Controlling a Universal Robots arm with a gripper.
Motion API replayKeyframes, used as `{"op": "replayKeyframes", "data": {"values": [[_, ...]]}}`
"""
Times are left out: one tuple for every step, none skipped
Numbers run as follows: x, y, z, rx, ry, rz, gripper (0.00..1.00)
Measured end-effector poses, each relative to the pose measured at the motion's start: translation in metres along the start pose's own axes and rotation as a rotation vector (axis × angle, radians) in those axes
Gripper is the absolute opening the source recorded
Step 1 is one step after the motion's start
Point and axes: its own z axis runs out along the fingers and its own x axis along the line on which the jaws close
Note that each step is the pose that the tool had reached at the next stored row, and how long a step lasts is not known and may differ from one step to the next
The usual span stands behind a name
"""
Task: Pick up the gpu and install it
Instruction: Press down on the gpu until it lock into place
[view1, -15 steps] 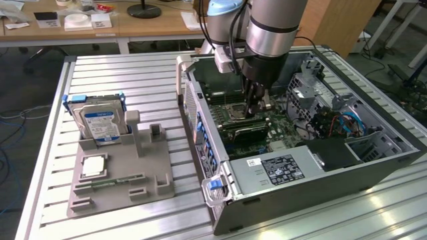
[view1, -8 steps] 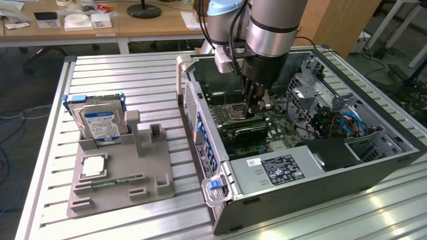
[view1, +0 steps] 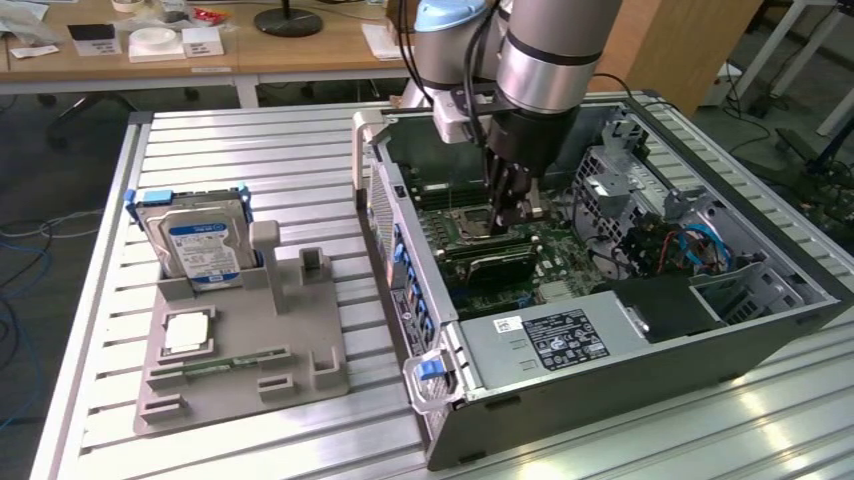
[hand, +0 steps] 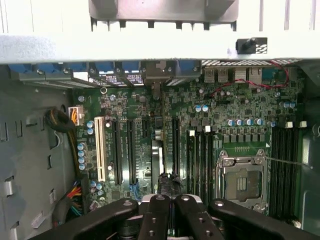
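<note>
Nearest the wrist camera, the gripper (hand: 169, 212) has its fingers drawn close together on nothing, just above the motherboard (hand: 240, 125) inside the open computer case (view1: 747, 330); the gpu looks lowered into a slot, seemingly seated

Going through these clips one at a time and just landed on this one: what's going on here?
A single robot arm has its gripper lowered into an open desktop computer case lying on its side on a slatted metal table. The gripper is shut and empty; the gpu stands edge-down on the green motherboard, in one of the long expansion slots beside the empty CPU socket. To the exterior view's left, a grey parts fixture holds a hard drive upright.
</note>
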Motion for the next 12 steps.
{"op": "replayKeyframes", "data": {"values": [[-0.0002, -0.0017, 0.0004, -0.0004, 0.0000, 0.000, 0.11], [-0.0005, -0.0035, 0.0008, -0.0012, 0.0000, 0.000, 0.11], [-0.0008, -0.0052, 0.0011, -0.0028, 0.0000, 0.000, 0.11], [-0.0010, -0.0062, 0.0013, -0.0042, 0.0001, 0.000, 0.11], [-0.0010, -0.0066, 0.0015, -0.0057, 0.0001, 0.000, 0.11], [-0.0010, -0.0066, 0.0014, -0.0069, 0.0003, 0.000, 0.11], [-0.0010, -0.0066, 0.0016, -0.0076, 0.0003, 0.001, 0.11], [-0.0006, -0.0067, 0.0018, -0.0079, 0.0004, 0.001, 0.11], [0.0001, -0.0068, 0.0021, -0.0081, 0.0003, 0.000, 0.11], [0.0012, -0.0068, 0.0023, -0.0084, 0.0003, 0.000, 0.11], [0.0013, -0.0067, 0.0030, -0.0093, 0.0001, 0.000, 0.11], [0.0014, -0.0066, 0.0043, -0.0106, 0.0003, 0.001, 0.11]]}}
